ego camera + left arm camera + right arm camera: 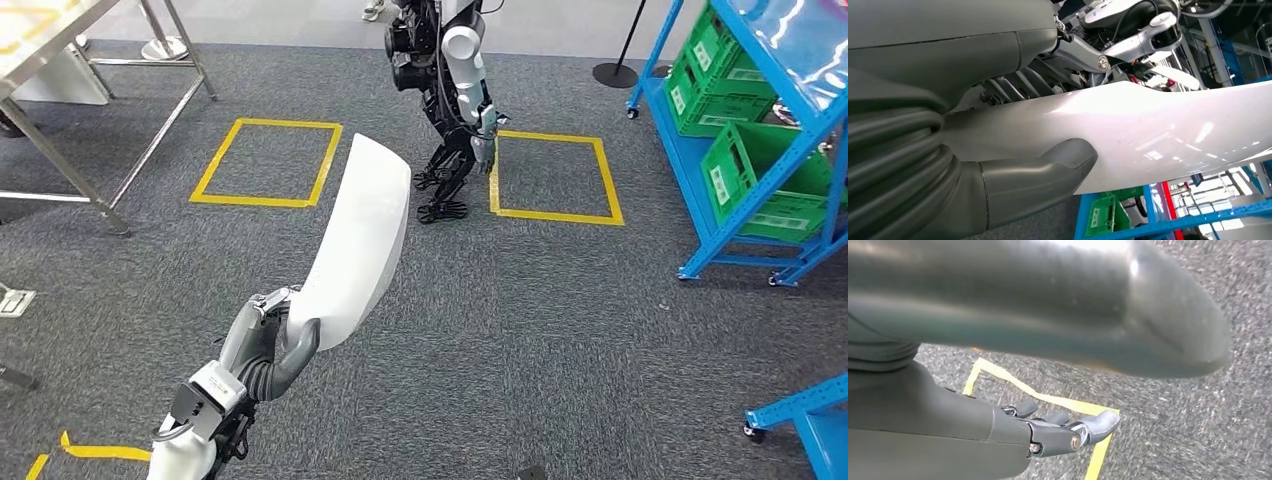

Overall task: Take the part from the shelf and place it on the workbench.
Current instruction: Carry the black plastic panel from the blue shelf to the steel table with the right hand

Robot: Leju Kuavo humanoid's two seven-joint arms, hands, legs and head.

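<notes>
My left hand (268,345) grips the lower end of a long, white, curved part (360,235), which rises tilted away from me over the grey carpet. In the left wrist view the thick grey thumb (1038,175) presses against the glossy white part (1158,125), with the darker fingers on its other side. The right hand (1048,432) hangs above the carpet with its fingers stretched out and nothing in them. The metal workbench (50,40) stands at the far left.
Another humanoid robot (455,100) stands ahead between two yellow tape squares (265,165) (555,175). A blue shelf (700,170) holding green crates (770,190) stands at the right. A second blue frame (810,420) is near right.
</notes>
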